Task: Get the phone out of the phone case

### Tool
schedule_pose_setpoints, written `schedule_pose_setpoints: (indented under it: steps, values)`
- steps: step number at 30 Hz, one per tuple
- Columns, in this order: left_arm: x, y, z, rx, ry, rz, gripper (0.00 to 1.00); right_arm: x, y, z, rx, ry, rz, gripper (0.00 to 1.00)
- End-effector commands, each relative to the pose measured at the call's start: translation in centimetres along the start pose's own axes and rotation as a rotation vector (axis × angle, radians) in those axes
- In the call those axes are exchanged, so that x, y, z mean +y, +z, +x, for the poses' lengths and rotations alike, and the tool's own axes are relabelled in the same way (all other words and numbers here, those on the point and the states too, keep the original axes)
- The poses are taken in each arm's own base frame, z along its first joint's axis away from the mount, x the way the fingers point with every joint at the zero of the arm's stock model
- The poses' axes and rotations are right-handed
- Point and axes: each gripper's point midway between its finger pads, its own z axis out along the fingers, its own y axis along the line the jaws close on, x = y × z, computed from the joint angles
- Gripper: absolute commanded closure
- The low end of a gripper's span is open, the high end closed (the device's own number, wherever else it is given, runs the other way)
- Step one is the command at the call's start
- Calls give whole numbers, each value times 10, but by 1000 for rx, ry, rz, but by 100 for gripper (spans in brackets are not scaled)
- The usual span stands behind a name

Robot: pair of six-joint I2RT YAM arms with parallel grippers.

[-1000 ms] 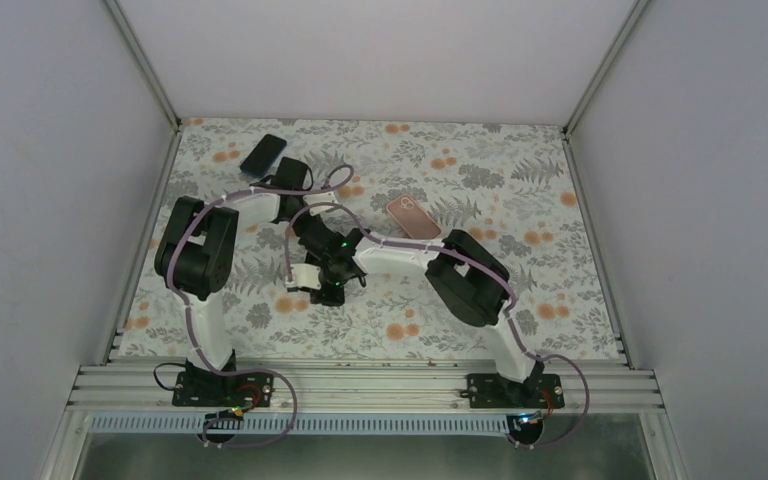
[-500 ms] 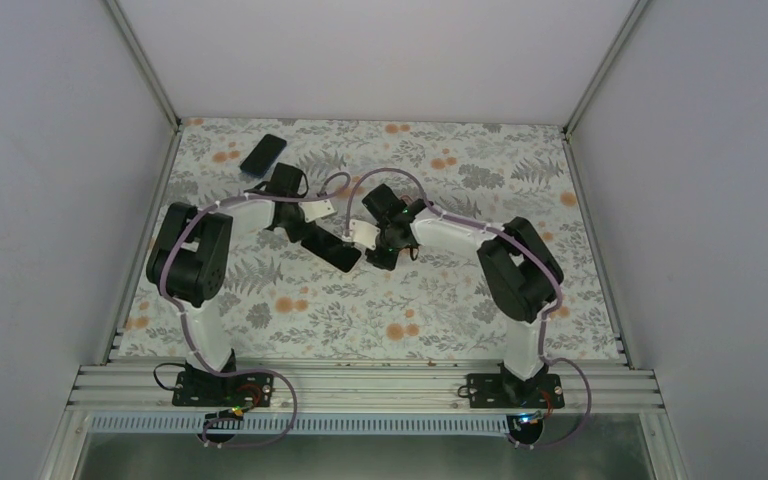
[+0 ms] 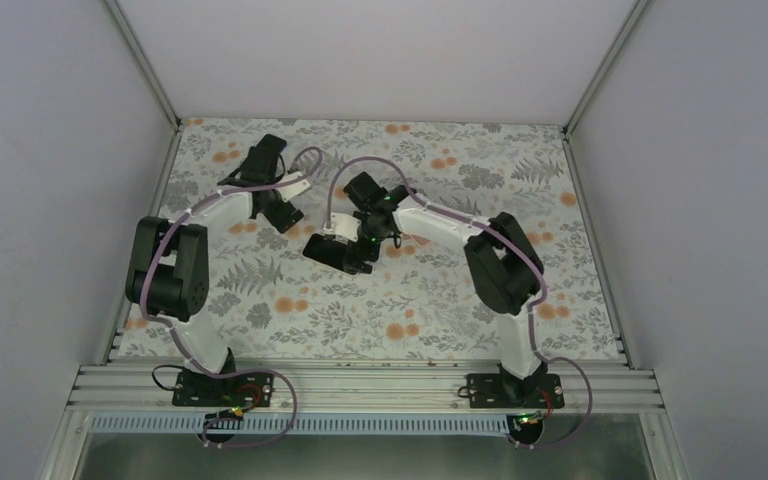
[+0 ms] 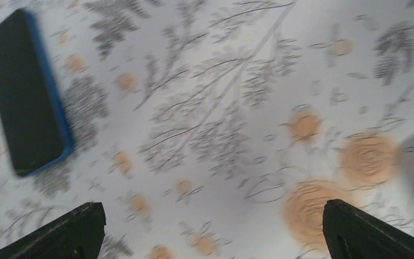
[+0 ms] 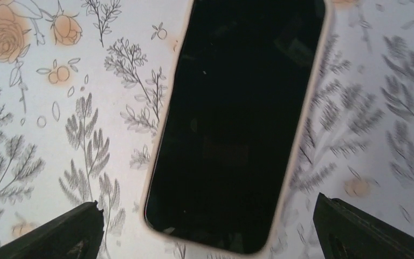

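The phone [image 5: 237,124] lies flat on the floral cloth, black screen up, inside a pale pink phone case whose rim [image 5: 297,135] frames it. My right gripper [image 5: 207,205] hangs open above its lower end, one finger on each side, not touching it. In the top view that gripper [image 3: 345,252] covers only the right end of the phone at the table's middle. My left gripper [image 4: 211,206] is open over bare cloth at the far left [image 3: 282,210]. A second dark phone with a blue edge [image 4: 27,91] lies to the upper left of it.
The floral cloth [image 3: 520,200] covers the whole table, with white walls on three sides. An aluminium rail [image 3: 380,385] at the near edge carries both arm bases. The blue-edged phone is hidden under the left arm in the top view.
Both grippers have opened. The left arm has pulled back toward the far left corner. The right gripper has shifted right and now hangs over the phone lying screen up.
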Motion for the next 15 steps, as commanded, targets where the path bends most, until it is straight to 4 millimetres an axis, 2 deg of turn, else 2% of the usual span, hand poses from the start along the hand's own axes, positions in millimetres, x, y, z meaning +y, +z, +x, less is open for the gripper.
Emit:
schedule_pose_setpoints:
  steps: [1, 5, 8, 15]
  values:
    - [32, -21, 8, 19, -113, -73, 0, 10, 20, -10, 36, -12, -47, 0]
    - [49, -37, 11, 1, -160, -106, 0, 7, 31, -15, 64, -8, -60, 0]
    - [58, -46, 13, -16, -193, -118, 0, 2, 42, -12, 101, 11, -60, 0]
    - [70, -60, 18, -56, -248, -140, 0, -16, 53, -13, 118, 47, 8, 0]
